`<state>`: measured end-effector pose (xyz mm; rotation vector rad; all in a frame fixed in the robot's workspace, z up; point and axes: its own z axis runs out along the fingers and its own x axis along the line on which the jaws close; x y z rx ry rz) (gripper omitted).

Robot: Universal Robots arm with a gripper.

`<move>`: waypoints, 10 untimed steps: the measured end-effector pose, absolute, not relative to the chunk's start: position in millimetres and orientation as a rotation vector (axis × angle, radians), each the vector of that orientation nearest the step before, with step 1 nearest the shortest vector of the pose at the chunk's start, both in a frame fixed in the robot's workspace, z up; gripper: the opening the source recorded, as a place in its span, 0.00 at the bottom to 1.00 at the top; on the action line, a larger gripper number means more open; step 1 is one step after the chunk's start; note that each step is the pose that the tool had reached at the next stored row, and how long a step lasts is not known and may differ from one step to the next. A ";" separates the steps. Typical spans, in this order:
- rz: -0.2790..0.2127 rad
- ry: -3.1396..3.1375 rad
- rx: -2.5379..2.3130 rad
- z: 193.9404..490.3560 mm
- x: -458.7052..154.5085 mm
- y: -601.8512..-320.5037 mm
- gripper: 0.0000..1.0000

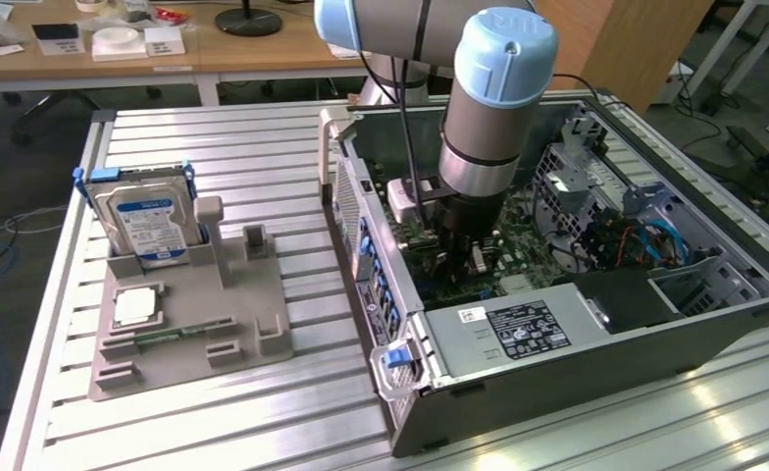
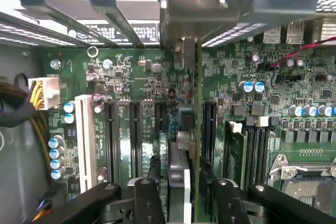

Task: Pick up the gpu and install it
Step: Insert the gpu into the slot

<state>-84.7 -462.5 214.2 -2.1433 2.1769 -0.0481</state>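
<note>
Wrist view: the hand (image 2: pixel 179 192) straddles the gpu (image 2: pixel 198 129), which stands edge-on in a motherboard (image 2: pixel 131 77) slot; whether it is gripping or released, I cannot tell.

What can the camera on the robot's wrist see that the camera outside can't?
Wrist view alone: a close look at the long black slots on the green motherboard, a white slot, a white plug with yellow wires, and the thin edge-on gpu card standing in a slot between the tool arms.

Exterior view alone: the silver hard drive with the blue label, the grey plastic holder tray, the slatted metal table, and the grey-and-blue robot arm.

Both: the green motherboard inside the open grey computer case.
</note>
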 end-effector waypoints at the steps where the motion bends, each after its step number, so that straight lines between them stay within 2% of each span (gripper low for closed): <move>1: -0.049 2.176 -2.143 216.0 -84.8 -462.5 0.42; 10: -0.065 2.168 -2.135 245.6 -85.2 -462.5 0.42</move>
